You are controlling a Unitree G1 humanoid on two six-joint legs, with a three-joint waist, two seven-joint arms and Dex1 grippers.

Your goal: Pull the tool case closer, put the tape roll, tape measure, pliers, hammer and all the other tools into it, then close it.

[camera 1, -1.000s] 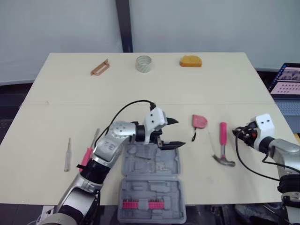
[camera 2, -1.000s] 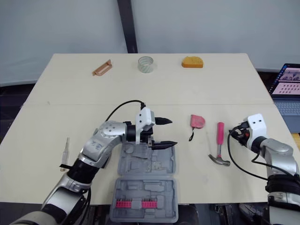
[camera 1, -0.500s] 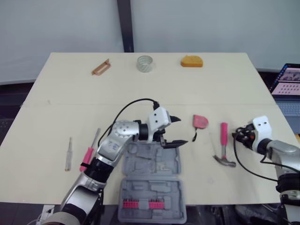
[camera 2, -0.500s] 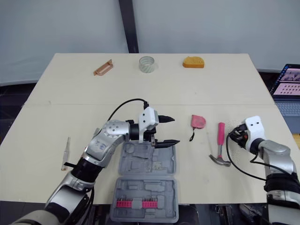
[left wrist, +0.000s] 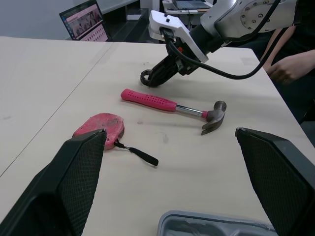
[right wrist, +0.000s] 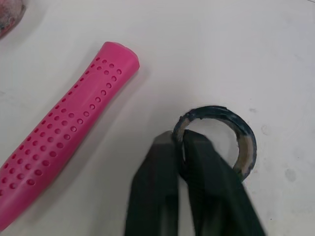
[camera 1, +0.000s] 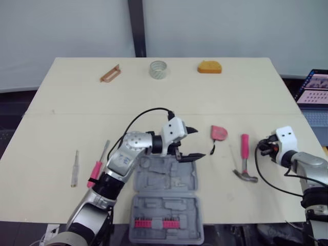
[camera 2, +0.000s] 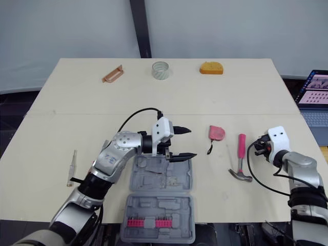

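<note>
The counter (camera 1: 154, 97) carries the grey tool case (camera 1: 169, 179), lying open at the robot's edge. Its two halves are in line, so its long axis runs from the robot outward, with the hinge crosswise and the pink bit row in the nearer half. That nearer half seems to reach past the counter's edge, so a downward knock there could tip the whole case off.

The left hand (camera 1: 200, 143) hangs over the case's far rim, spread wide and empty, aimed at the pink tape measure (camera 1: 218, 132), which lies just beyond the case's far right corner. A low reach could clip that rim and skew the case.

The hammer (camera 1: 243, 159) lies to the right of the case and apart from it. Its long axis is roughly parallel to the case's, with the pink grip pointing away from the robot and the steel head towards it.

Further right of the case, the right hand (right wrist: 180, 142) is closed on a small black tape roll (right wrist: 216, 112) — one finger inside the ring, one outside. It pinches only a single wall. I judge that hold thin: on the lift the roll may swing or slip out, and it sits close enough to the hammer's grip end to nudge it. Both arms heading for the case at once could also meet over it.
</note>
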